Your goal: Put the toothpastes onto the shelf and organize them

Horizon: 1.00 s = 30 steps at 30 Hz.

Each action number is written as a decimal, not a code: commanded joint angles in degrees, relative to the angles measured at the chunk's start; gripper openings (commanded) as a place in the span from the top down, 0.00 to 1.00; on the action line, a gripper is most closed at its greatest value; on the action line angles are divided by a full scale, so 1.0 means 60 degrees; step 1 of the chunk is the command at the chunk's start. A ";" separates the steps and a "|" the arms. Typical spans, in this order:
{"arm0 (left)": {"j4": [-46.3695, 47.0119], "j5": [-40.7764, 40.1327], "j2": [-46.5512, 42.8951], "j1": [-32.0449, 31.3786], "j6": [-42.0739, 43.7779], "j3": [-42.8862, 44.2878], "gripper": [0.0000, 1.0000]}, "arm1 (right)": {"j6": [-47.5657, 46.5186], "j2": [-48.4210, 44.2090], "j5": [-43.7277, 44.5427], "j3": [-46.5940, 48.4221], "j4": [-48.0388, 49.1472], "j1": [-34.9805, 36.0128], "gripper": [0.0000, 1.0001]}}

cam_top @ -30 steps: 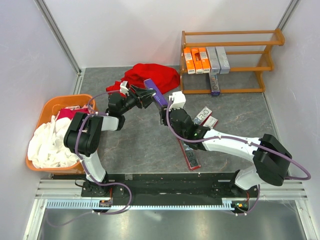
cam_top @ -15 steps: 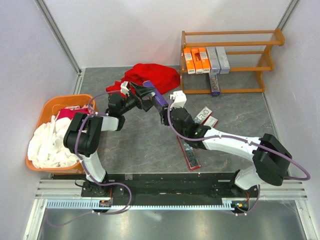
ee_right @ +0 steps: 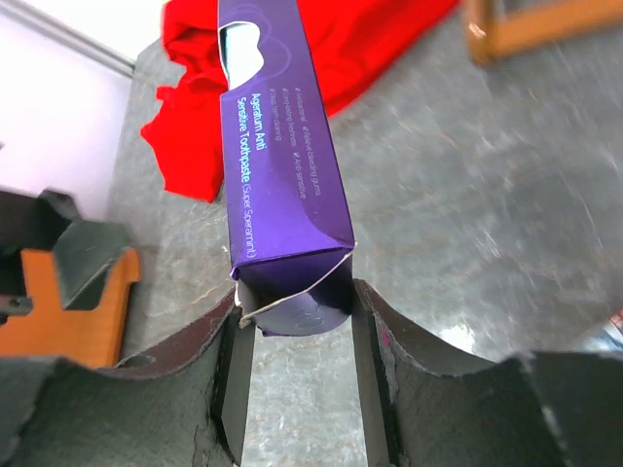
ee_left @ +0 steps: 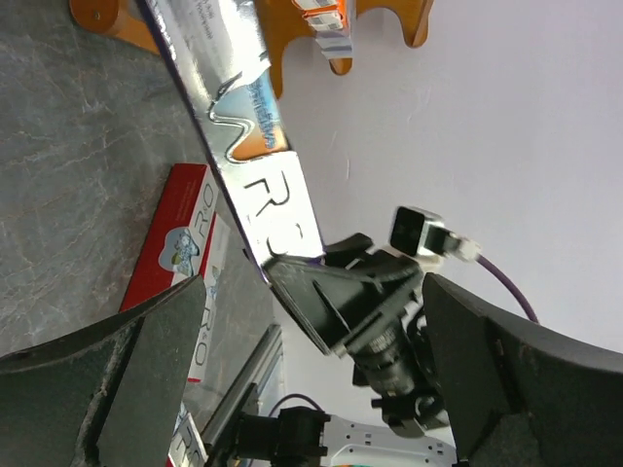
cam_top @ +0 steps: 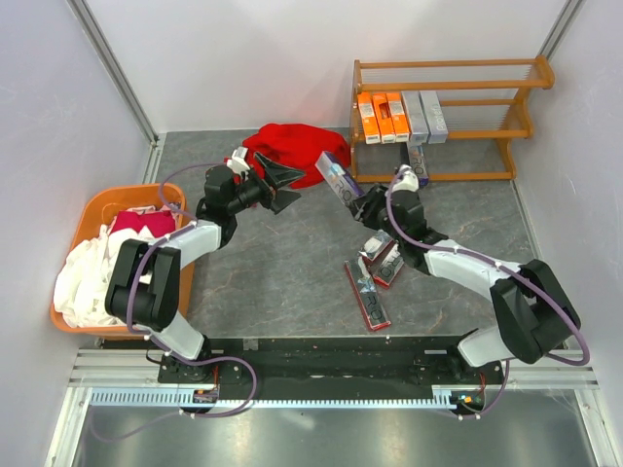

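1. Right wrist view: the purple toothpaste box (ee_right: pixel 282 185) is gripped at its near end by the right jaws. They are clenched on two opposite faces, and the rest of the box sticks out unsupported. The end flap between the jaws looks slightly sprung.
2. From above, that box (cam_top: pixel 334 177) hangs over the far part of the tabletop (cam_top: pixel 273 272). It lies between the red cloth (cam_top: pixel 292 148) and the shelf (cam_top: pixel 443 68), near the shelf's left frame but apart from it.
3. The box is probably light, hollow cardboard: stiff along its length, but the walls would cave under a hard squeeze. The glossy print may let it slip or swing. An end grip gives reach into a tier but little control of tilt. A hold nearer the middle, across the narrow faces, would be steadier.
4. The shelf stands at the tabletop's far right corner. On its middle tier, three orange boxes (cam_top: pixel 382 117) and two silver-grey boxes (cam_top: pixel 425 115) sit side by side toward the left end. One more box (cam_top: pixel 419 161) rests on the lowest tier.
5. The left jaws are released and spread wide with nothing between them. They sit just in front of the red cloth and point toward the held box without touching it.
6. Loose boxes (cam_top: pixel 368 297) lie under the right arm, right of the tabletop's middle. An orange basket (cam_top: pixel 97 209) sits at the left edge.
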 commanded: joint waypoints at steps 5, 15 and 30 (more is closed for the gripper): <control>-0.1573 -0.0430 -0.0608 -0.0003 0.1637 0.0429 0.00 | 0.2770 -0.0390 -0.3137 -0.1701 0.2824 -0.1969 0.68; -0.1617 -0.0371 -0.0520 -0.0003 0.1637 0.0459 0.00 | 0.3914 -0.1048 -0.5247 -0.3108 0.3676 -0.4988 0.69; -0.1690 -0.0342 -0.0491 -0.0003 0.1696 0.0488 0.01 | 0.4529 -0.0113 -0.6654 -0.3373 0.4905 -0.7773 0.70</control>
